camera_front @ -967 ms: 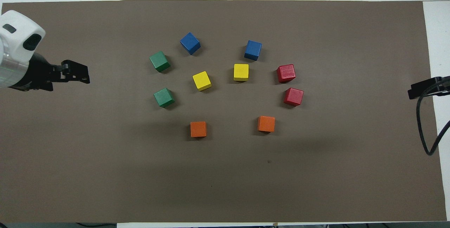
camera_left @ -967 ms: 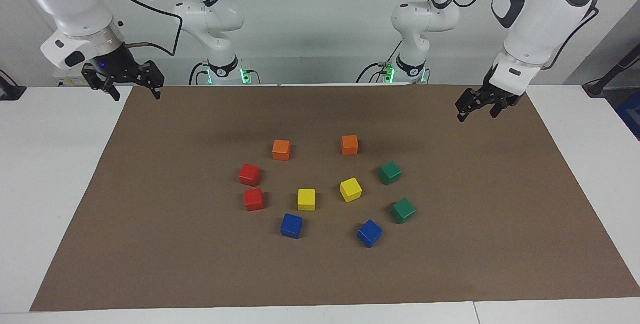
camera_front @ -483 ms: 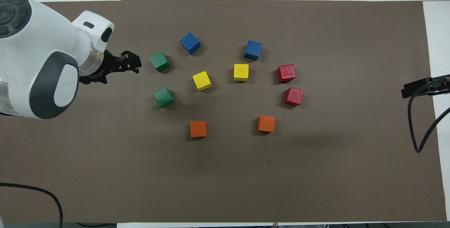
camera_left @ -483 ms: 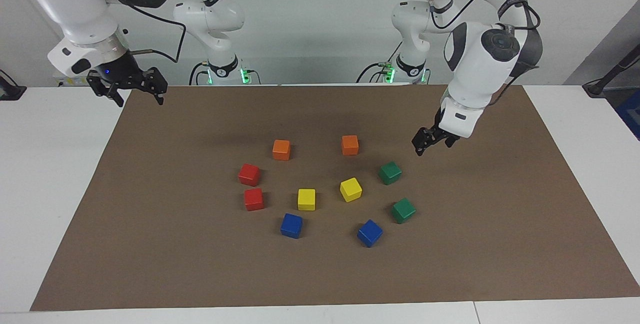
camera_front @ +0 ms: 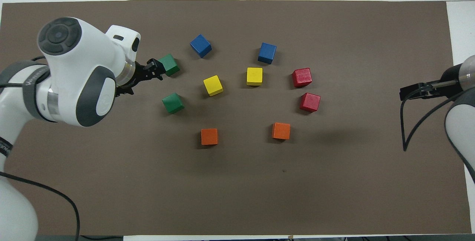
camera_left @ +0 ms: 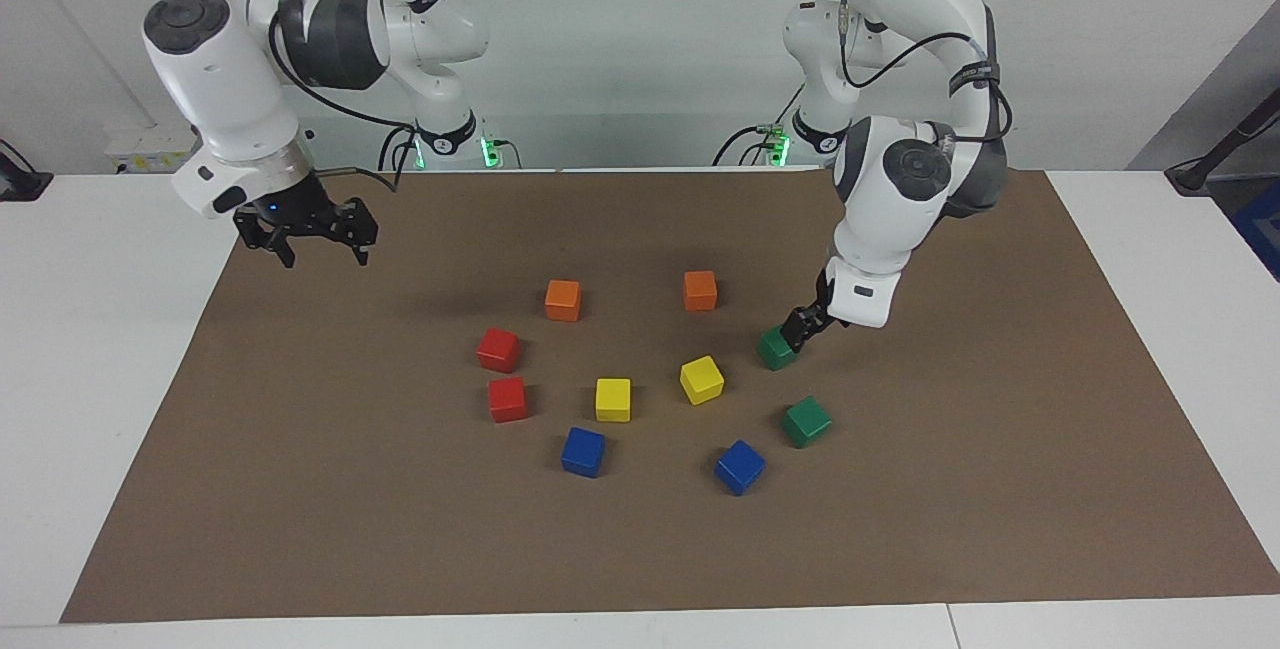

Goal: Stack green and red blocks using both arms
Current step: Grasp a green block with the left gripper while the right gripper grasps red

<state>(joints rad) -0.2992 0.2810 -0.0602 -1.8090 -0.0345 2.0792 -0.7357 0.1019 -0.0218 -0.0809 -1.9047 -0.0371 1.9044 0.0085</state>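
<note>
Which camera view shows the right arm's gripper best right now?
The facing view. There the right gripper shows whole, with its fingers spread open and empty, hanging over the brown mat near the edge at the right arm's end of the table. The overhead view catches it only side-on at the picture's border, so its fingers overlap.

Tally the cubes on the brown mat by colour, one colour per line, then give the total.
green cubes: 2
red cubes: 2
orange cubes: 2
yellow cubes: 2
blue cubes: 2
Total: 10 cubes, all lying singly on the brown mat, none stacked.
</note>
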